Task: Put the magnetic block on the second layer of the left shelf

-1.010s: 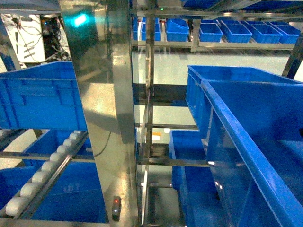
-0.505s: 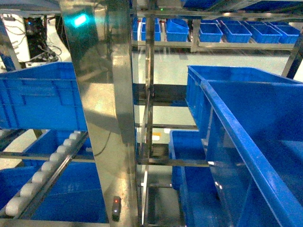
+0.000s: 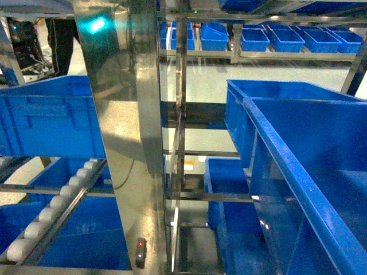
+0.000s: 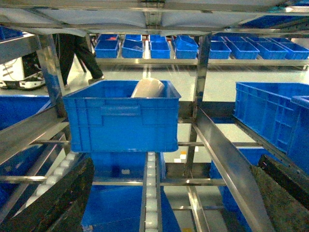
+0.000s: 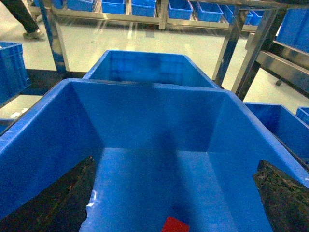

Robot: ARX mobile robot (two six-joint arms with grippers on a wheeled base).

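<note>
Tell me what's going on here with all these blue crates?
The robot faces a steel rack of blue crates. Its right claw hangs open over the nearest crate, where a small red piece lies on the floor. The left claw, open and empty, faces a roller-rail crate holding a white roll.

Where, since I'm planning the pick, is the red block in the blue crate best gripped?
Probably across two opposite side edges, coming straight down through the open top. The red block seems to lie flat on the floor of the blue crate, clear of the walls, which bar a sideways approach. Only part of it shows.
</note>
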